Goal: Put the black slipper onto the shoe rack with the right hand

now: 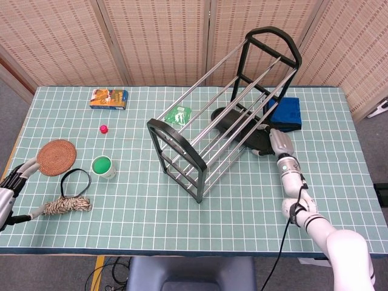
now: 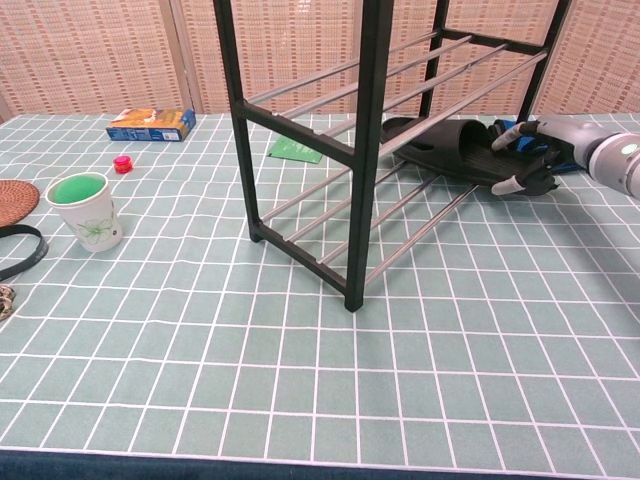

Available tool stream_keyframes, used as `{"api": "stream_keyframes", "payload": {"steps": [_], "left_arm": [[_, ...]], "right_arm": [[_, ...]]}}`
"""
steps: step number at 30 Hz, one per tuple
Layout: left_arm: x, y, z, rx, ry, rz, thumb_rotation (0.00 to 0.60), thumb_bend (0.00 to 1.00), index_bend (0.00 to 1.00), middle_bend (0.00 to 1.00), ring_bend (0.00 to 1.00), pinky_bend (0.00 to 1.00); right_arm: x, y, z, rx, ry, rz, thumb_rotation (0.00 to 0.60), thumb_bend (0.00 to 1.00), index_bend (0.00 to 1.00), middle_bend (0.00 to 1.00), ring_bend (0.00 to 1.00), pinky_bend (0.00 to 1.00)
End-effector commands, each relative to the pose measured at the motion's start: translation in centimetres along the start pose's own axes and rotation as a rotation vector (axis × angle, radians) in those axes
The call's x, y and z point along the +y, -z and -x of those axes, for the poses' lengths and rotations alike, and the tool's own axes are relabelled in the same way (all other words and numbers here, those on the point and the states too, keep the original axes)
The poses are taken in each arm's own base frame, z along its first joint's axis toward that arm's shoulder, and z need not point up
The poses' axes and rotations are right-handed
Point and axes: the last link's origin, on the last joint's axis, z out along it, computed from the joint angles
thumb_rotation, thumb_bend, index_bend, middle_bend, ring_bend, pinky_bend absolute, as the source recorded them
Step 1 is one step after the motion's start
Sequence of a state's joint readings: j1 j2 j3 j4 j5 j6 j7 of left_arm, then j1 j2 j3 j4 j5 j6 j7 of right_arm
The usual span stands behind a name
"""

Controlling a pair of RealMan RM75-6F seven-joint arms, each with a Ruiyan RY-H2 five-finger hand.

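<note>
At the right of the chest frame, my right hand [image 2: 528, 160] grips the heel of the black slipper [image 2: 450, 148], whose toe lies partly among the shoe rack [image 2: 372, 150] bars. Next I judge: push it fully onto the lower rails, then release.

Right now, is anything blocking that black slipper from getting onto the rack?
Nothing separate does. The right hand holds the black slipper by its heel, and the toe already pokes between the shoe rack's silver rails. Only those rails crowd it.
</note>
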State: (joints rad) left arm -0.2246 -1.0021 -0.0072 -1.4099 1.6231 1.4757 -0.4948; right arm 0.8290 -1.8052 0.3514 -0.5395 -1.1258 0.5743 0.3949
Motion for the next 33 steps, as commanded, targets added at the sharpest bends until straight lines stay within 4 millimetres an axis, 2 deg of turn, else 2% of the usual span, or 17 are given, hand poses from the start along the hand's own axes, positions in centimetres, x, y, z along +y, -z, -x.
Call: {"api": "stream_keyframes", "payload": {"steps": [1, 14, 20, 26, 33], "left_arm": [[0.0, 0.0, 0.0, -0.001, 0.000, 0.000, 0.600, 0.26, 0.00, 0.02, 0.00, 0.17], [0.2, 0.0, 0.1, 0.003, -0.003, 0.006, 0.600, 0.26, 0.00, 0.02, 0.00, 0.17], [0.2, 0.1, 0.1, 0.004, -0.005, 0.013, 0.600, 0.26, 0.00, 0.02, 0.00, 0.17], [0.5, 0.0, 0.4, 0.002, -0.021, 0.010, 0.600, 0.26, 0.00, 0.02, 0.00, 0.17], [0.8, -0.5, 1.2, -0.012, -0.062, -0.001, 0.600, 0.26, 0.00, 0.02, 0.00, 0.17]], "right_arm": [[0.1, 0.4, -0.3, 0.018, 0.017, -0.018, 0.600, 0.16, 0.01, 0.02, 0.05, 0.24], [0.2, 2.5, -0.3, 0.030, 0.060, -0.052, 0.600, 0.16, 0.00, 0.00, 0.00, 0.22], [0.7, 4.8, -0.6, 0.072, 0.088, -0.057, 0.600, 0.15, 0.00, 0.00, 0.00, 0.22], [2.0, 8.5, -1.5, 0.119, 0.124, -0.028, 0.600, 0.15, 0.00, 0.00, 0.00, 0.22], [4.3, 14.9, -3.0, 0.191, 0.166, 0.009, 0.600, 0.15, 0.00, 0.00, 0.00, 0.22]]}}
